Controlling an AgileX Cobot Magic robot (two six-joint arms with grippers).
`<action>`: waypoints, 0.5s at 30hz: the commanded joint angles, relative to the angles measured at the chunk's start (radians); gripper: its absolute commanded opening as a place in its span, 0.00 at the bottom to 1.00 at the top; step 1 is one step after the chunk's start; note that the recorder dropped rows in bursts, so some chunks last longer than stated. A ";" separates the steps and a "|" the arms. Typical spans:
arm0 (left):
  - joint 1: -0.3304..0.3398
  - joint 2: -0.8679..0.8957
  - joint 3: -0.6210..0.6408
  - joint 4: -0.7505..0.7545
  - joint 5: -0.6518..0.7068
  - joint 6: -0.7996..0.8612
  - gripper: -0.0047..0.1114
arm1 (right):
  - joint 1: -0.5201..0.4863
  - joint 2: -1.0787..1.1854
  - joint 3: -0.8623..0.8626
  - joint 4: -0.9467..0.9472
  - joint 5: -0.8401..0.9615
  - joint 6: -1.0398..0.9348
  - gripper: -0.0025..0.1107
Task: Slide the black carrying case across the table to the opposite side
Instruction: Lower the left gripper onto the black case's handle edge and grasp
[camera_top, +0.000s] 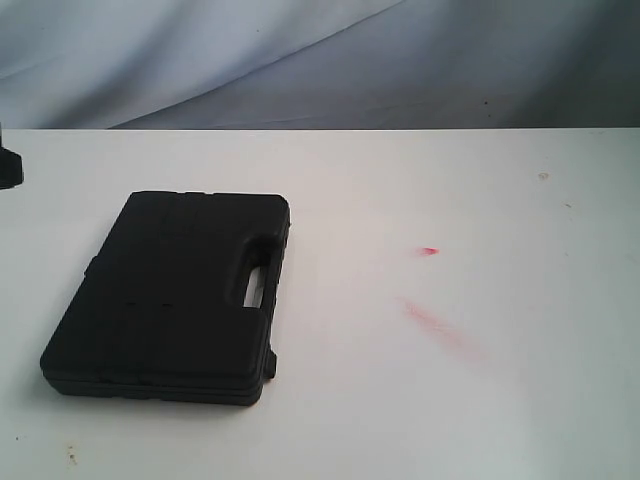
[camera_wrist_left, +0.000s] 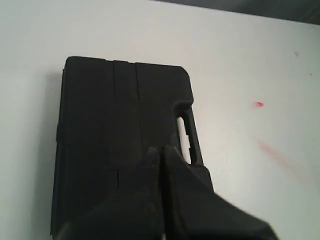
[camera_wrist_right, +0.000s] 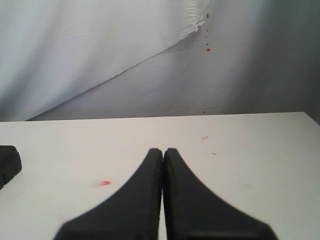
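Observation:
The black carrying case (camera_top: 170, 300) lies flat on the left part of the white table (camera_top: 470, 190), its handle slot facing the middle. In the left wrist view my left gripper (camera_wrist_left: 161, 150) is shut with nothing between its jaws, its tips over the case (camera_wrist_left: 115, 130) near the handle; whether they touch the lid I cannot tell. My right gripper (camera_wrist_right: 163, 151) is shut and empty over bare table (camera_wrist_right: 250, 150), well away from the case, of which only a corner (camera_wrist_right: 9, 161) shows. Neither gripper shows clearly in the exterior view.
Red smears (camera_top: 435, 322) and a red spot (camera_top: 428, 250) mark the tabletop right of the case. A grey-blue cloth backdrop (camera_top: 300, 60) hangs behind the far edge. A dark part (camera_top: 8, 165) pokes in at the left border.

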 joint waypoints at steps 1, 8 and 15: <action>-0.008 0.125 -0.018 0.011 -0.031 0.009 0.04 | -0.007 -0.004 0.004 -0.010 -0.011 -0.003 0.02; -0.241 0.343 -0.023 0.229 -0.208 -0.219 0.04 | -0.007 -0.004 0.004 -0.010 -0.011 -0.003 0.02; -0.338 0.566 -0.172 0.332 -0.154 -0.336 0.04 | -0.007 -0.004 0.004 -0.010 -0.011 -0.003 0.02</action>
